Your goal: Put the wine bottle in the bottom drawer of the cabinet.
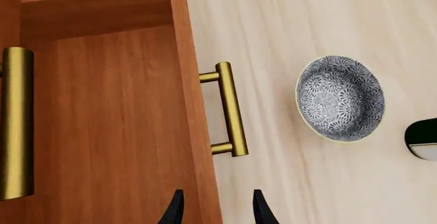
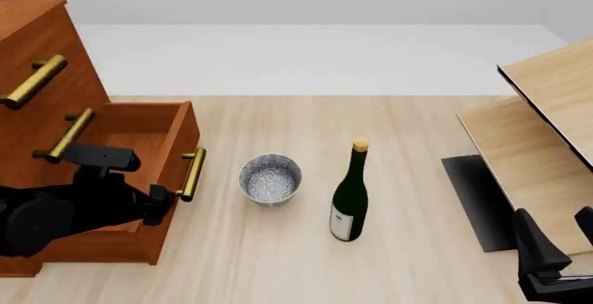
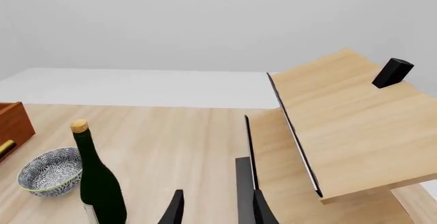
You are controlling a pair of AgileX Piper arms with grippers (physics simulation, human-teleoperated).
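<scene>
Left end effector [image 1: 215, 208] parted, empty — near bottom drawer [image 1: 116, 127] handle [image 1: 231, 109].

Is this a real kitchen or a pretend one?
Probably pretend: a computer-made tabletop. A wooden cabinet, a wine bottle and a patterned bowl sit on the table, with blank white behind.

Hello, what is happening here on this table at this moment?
Two robot arms work at a table. The bottom drawer of the cabinet is pulled out, and the left gripper hangs open by its brass handle. The wine bottle stands upright, untouched, beside a patterned bowl. The right gripper is open, holding nothing.
</scene>
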